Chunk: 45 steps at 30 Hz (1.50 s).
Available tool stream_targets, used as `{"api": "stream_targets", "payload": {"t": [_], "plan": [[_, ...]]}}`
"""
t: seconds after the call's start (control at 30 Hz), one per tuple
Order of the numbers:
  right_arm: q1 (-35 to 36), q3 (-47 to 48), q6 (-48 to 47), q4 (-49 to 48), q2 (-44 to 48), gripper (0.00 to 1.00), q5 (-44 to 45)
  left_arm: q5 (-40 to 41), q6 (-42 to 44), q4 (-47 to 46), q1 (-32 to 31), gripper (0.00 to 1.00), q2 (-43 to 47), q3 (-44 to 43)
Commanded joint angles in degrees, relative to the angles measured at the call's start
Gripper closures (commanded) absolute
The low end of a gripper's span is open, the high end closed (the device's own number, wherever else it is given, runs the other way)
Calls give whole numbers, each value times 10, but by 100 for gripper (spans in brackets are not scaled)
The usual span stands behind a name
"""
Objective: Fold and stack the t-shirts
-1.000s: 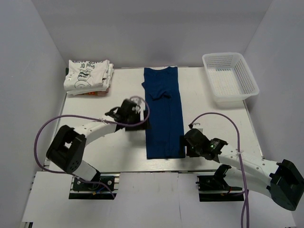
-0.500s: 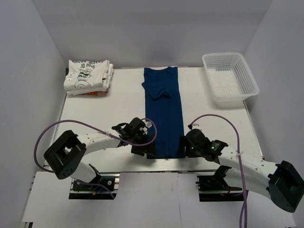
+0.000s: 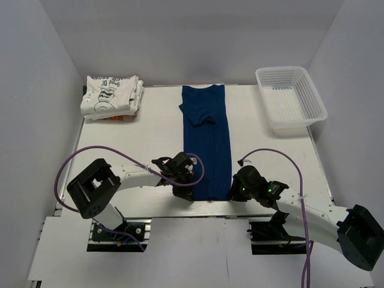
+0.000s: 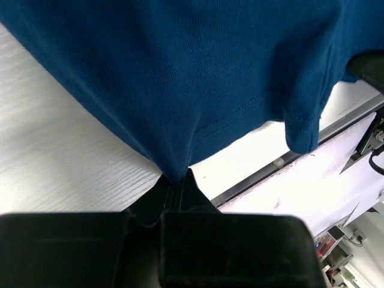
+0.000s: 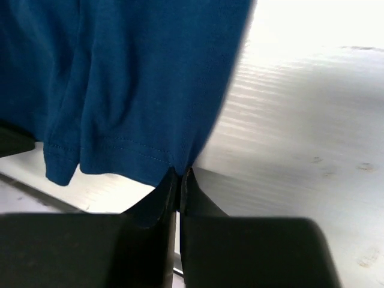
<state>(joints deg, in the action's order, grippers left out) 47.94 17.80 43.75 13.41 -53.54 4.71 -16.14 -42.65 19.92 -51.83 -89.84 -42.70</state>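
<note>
Lying flat down the middle of the worktop (image 3: 138,132), the dark blue t-shirt (image 3: 207,141) is folded into a long strip that runs from 12 o'clock to 6 o'clock. Its bottom edge is at the 6 o'clock end, right where both arms reach. The left fingers (image 3: 185,193) are at the strip's 7 o'clock corner. The right fingers (image 3: 233,192) are at its 5 o'clock corner. A pile of folded white t-shirts (image 3: 111,96) with dark letters and a cartoon on top sits far off at 10 o'clock. The white mesh basket (image 3: 288,69) sits at 2 o'clock, well apart from all the shirts, and only its own mesh floor shows inside. In the left wrist view the left fingers (image 4: 176,183) are squeezed tight together on the blue hem, and the cloth bunches into a little point between them. In the right wrist view the right fingers (image 5: 179,179) are also squeezed tight, pinching the hem at its corner.
</note>
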Motion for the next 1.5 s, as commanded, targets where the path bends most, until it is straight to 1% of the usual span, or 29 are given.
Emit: {"api": "stream_targets", "payload": {"t": [0.0,0.2,0.23,0.33,0.37,0.43,0.47,0.53,0.57,0.6,0.63,0.67,0.7,0.73,0.77,0.8,0.83,0.87,0.9,0.93,0.97,1.0,1.07,1.1,1.23,1.27,1.33,1.47], "plan": [[0,-29,12,24,4,100,-42,54,-6,68,-11,100,-7,24],[3,-21,27,117,78,100,-66,66,-17,97,-22,100,57,37],[3,-13,23,122,98,100,-67,66,-23,97,-28,100,67,37],[2,11,-9,122,97,100,-68,72,-16,75,-28,100,97,37],[1,18,-16,110,93,100,-67,86,-11,75,-28,100,97,18],[1,49,-45,95,69,100,-50,119,-5,81,-28,100,102,-8],[0,57,-53,83,61,100,-11,132,-5,88,-28,100,102,-17],[-3,98,-53,79,37,100,38,157,0,88,-21,100,107,-47],[-2,116,-54,73,10,100,73,198,0,95,-13,100,101,-60],[-6,126,-48,70,0,100,89,224,0,102,-13,100,93,-76],[-7,152,-51,66,-10,100,130,278,0,120,-8,100,84,-118],[-10,162,-52,52,-43,100,143,301,0,128,-8,100,56,-140],[-20,172,-54,48,-55,100,155,319,0,133,4,100,40,-162],[-25,181,-59,44,-68,100,181,357,0,138,9,100,24,-200],[-26,212,-62,21,-108,100,189,366,0,138,16,100,8,-217],[-39,222,-66,15,-123,100,197,372,6,138,30,100,-21,-250],[-43,246,-67,1,-135,100,216,378,13,127,37,100,-37,-265],[-51,266,-71,-7,-161,100,237,379,23,135,45,100,-53,-284],[-57,285,-80,-14,-185,100,246,379,23,151,52,100,-72,-328],[-67,293,-94,-42,-208,100,249,385,23,169,66,100,-108,-349],[-71,309,-108,-47,-221,100,254,391,23,178,74,100,-125,-367],[-74,334,-111,-48,-257,100,258,405,23,187,81,100,-140,-401],[-89,372,-124,-58,-281,100,268,405,29,177,102,100,-170,-425],[-93,380,-129,-64,-309,100,265,397,41,167,108,100,-177,-439],[-124,419,-148,-101,-357,100,242,381,76,137,131,100,-218,-479],[-130,430,-151,-100,-373,100,240,374,81,131,144,100,-226,-496],[-139,457,-152,-101,-395,100,226,367,102,126,151,100,-255,-510],[-160,489,-150,-99,-444,100,207,350,114,131,165,100,-303,-559]]}}
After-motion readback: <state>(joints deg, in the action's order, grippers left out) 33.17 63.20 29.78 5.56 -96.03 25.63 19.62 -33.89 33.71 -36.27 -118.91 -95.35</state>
